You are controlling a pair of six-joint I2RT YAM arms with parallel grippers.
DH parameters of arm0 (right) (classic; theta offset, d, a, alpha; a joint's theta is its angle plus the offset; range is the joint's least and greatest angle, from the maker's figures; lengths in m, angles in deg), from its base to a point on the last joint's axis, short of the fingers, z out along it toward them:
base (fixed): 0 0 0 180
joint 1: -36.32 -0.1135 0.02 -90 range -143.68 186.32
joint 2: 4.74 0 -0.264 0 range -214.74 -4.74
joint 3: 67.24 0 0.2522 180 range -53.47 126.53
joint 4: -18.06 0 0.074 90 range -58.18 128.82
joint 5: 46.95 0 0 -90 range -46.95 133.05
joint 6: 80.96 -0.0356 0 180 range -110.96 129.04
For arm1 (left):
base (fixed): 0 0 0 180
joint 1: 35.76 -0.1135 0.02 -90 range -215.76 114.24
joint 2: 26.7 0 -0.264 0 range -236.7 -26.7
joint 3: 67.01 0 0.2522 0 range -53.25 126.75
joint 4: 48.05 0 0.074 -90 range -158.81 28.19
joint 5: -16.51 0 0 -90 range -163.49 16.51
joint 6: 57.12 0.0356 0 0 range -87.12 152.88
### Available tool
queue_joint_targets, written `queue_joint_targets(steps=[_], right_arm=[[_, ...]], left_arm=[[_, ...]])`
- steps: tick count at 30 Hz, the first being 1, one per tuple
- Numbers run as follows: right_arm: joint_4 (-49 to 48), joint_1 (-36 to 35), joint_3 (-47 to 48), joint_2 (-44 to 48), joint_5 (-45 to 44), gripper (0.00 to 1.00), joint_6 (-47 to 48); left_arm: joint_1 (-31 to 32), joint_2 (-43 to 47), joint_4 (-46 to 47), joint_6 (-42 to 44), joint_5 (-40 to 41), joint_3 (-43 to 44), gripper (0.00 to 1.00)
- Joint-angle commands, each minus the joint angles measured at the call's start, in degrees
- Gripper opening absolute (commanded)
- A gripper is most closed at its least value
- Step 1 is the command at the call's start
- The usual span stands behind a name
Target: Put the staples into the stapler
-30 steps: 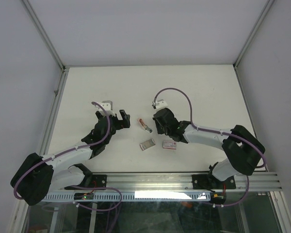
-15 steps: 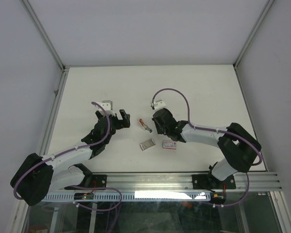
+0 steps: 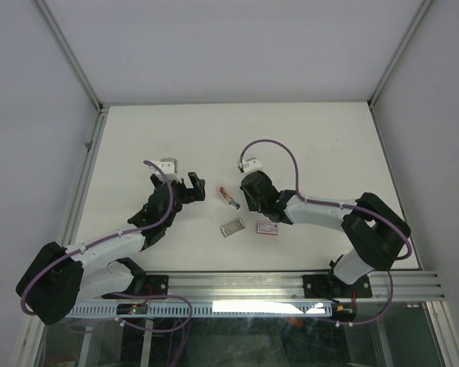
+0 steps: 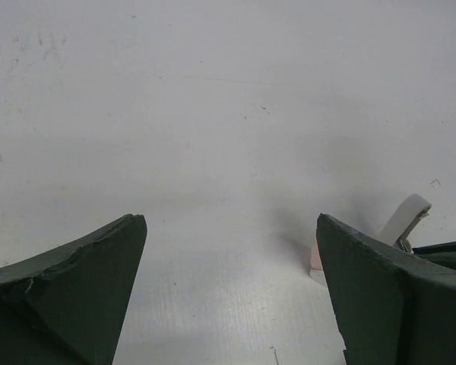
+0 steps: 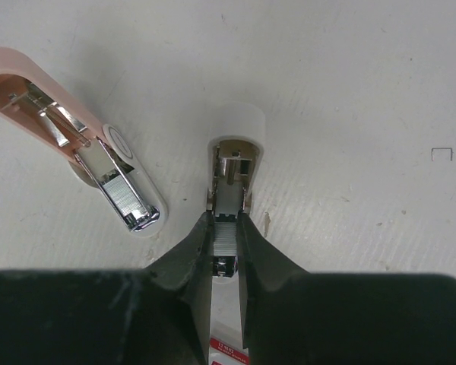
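Note:
The stapler lies swung open. Its pink lid [image 5: 30, 80] points up and left, and its white base with the metal channel [image 5: 235, 156] points down and right. That gripper is shut on a short silvery strip of staples [image 5: 224, 232], held in line with the channel of a second, white stapler. The staples' white box with the red label [image 3: 268, 228] and its grey tray [image 3: 232, 228] lie near the front. From above, the stapler [image 3: 228, 196] sits just left of my right gripper [image 3: 243, 200]. My left gripper [image 3: 195, 187] [image 4: 232, 220] hangs open and empty, left of the stapler.
A single loose staple [image 5: 441, 154] lies on the white table to the right of the stapler. The stapler's white tip [image 4: 404, 218] shows at the right edge of the left wrist view. A metal rail [image 3: 291, 284] runs along the near table edge.
My right arm has shifted slightly to the left, still gripping the strip. The left arm has not moved.

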Motion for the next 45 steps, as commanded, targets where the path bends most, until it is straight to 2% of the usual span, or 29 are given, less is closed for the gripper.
queue_joint_targets(steps=[1,23,34,45], right_arm=[[-2.5,-0.3,1.4,-0.6,-1.0,0.11,-0.6],[-0.1,-0.3,2.5,-1.3,-1.2,0.11,-3.3],[0.7,-0.3,2.6,0.3,-1.3,0.26,-3.4],[1.5,-0.3,2.4,4.9,-1.0,0.32,-4.1]], left_arm=[[0.3,1.3,3.8,0.8,1.0,0.4,0.99],[0.3,1.2,3.8,0.8,1.0,0.4,0.99],[0.3,1.2,3.8,0.7,0.8,0.3,0.99],[0.3,1.5,3.9,0.7,1.0,0.1,0.99]])
